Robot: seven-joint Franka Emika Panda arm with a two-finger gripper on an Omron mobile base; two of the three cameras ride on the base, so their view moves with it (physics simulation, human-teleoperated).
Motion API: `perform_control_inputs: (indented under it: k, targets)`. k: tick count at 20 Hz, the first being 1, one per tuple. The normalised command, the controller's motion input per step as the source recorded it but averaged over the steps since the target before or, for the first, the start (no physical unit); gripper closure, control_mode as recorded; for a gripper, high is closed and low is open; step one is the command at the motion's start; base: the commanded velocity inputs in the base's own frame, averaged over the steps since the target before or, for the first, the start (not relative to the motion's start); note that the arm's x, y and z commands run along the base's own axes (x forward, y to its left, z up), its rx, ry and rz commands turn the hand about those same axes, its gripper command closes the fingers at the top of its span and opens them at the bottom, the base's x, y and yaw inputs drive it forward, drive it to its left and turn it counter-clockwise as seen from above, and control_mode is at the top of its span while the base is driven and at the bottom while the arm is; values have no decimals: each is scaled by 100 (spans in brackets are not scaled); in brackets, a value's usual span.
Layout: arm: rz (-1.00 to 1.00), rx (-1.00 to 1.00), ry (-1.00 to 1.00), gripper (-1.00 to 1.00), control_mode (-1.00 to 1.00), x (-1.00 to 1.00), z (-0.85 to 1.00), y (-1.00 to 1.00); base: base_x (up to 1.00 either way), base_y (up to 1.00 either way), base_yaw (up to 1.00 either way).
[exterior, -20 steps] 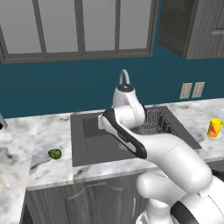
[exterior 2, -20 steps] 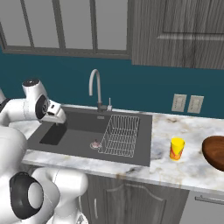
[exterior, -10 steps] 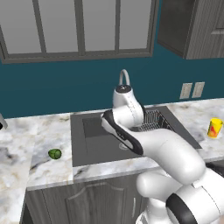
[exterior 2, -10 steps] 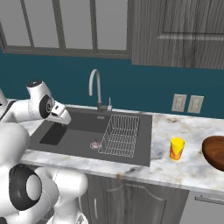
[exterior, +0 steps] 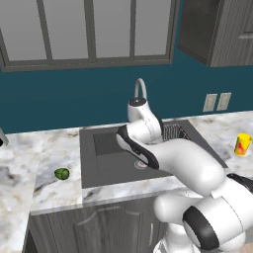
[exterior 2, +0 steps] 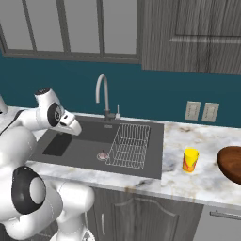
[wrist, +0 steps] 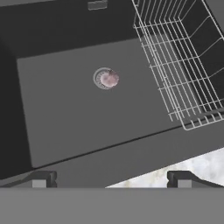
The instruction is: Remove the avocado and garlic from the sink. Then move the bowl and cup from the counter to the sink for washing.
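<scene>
— One piece is out: the avocado point(exterior: 62, 173) lies on the tabletop point(exterior: 44, 188) left of the sink point(exterior 2: 89, 153). And the garlic?

— The garlic point(wrist: 109, 78) sits on the drain. My claw point(wrist: 111, 180) hangs spread wide above the basin, holding nothing.

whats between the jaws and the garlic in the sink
Nothing but bare dark sink floor. In the hand view the open gripper looks down at the garlic sitting on the drain, with the wire rack off to one side.
</scene>
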Motion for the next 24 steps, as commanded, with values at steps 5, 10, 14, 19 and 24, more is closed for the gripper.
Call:
perform_control_inputs:
  k: [5,10,14,19,24]
  targets:
    - [-1,0,0,-100,-100,6,-10,-11,0,0,0]
    - [-1,-2,1,-100,-100,8,-13,-14,0,0,0]
    - [-2,0,6,-100,-100,13,-25,-14,0,0,0]
    - [-2,-1,5,-100,-100,16,-32,-3,0,0,0]
    - [-2,0,0,-100,-100,15,-25,-5,0,0,0]
